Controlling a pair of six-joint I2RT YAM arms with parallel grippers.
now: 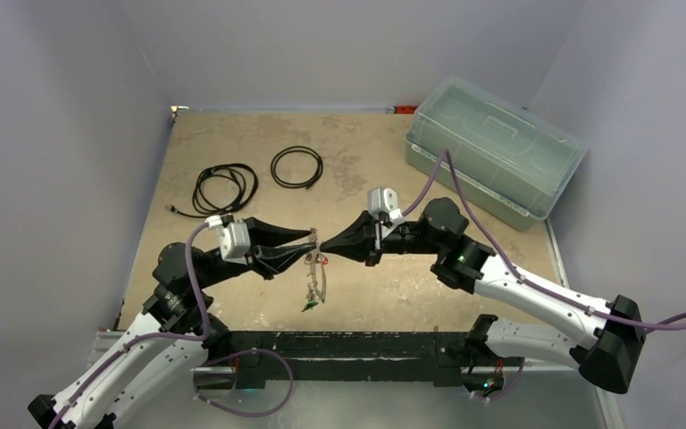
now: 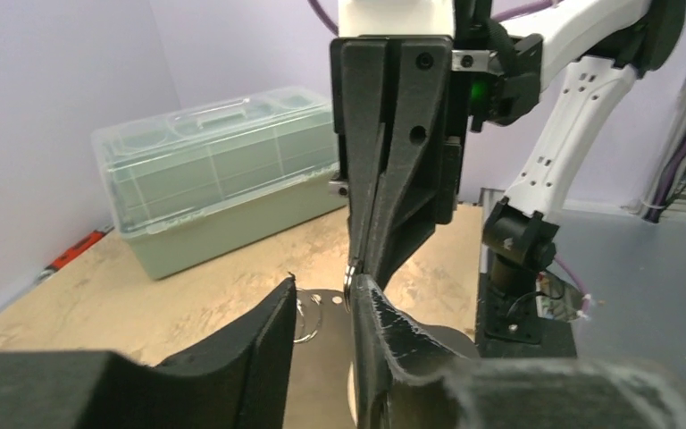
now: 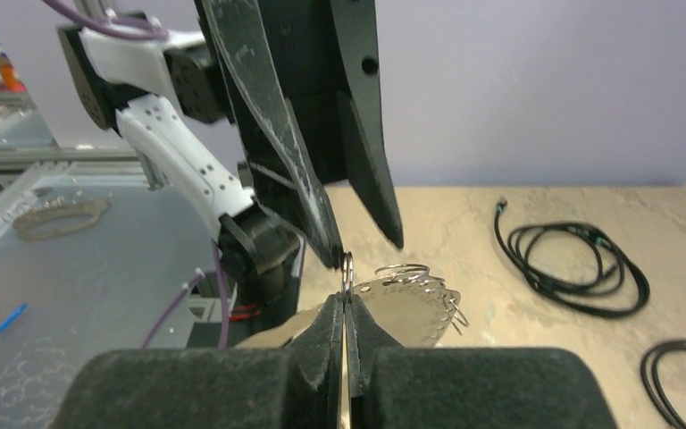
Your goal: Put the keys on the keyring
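One green key (image 1: 308, 307) is sitting nearest me, at the keyring's (image 1: 315, 281) near end. A red key (image 1: 323, 261) is sitting at its far end. There my right gripper (image 3: 346, 302) is clamping the keyring, fingers together. My left gripper (image 2: 324, 290) is facing it, fingers apart. Beyond, cables (image 1: 225, 189) and a box (image 1: 496, 156) are lying.
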